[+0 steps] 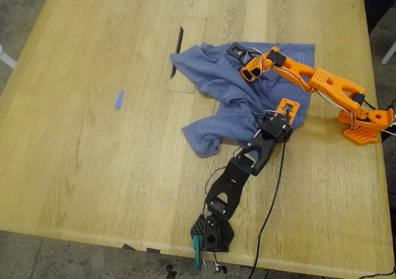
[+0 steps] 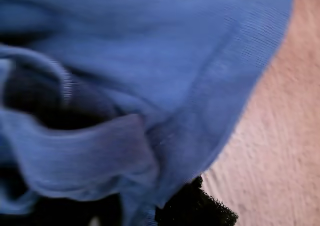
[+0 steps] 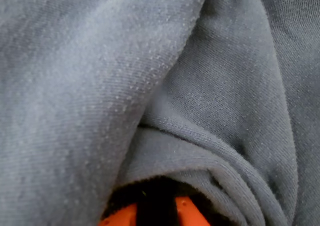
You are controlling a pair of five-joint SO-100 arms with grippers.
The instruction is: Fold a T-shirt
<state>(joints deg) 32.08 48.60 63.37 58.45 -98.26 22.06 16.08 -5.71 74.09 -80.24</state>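
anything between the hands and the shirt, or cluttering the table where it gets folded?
Nothing visible. Both hands are already on the shirt: fabric fills both wrist views. A small blue scrap lies well off toward the exterior view's left, and a flush panel in the table sits partly under the shirt.

The T-shirt (image 1: 223, 87) lies bunched on the table (image 1: 93, 167), right of centre in the exterior view. Its far left part overlaps a hatch (image 1: 189, 38) set in the tabletop. A tape scrap (image 1: 119, 99) lies on the table well apart to the shirt's left. One arm (image 1: 232, 180) stands at the near edge and reaches away onto the shirt's near right part. The other arm (image 1: 328, 84) stands at the exterior view's right and reaches left onto the shirt's far part.
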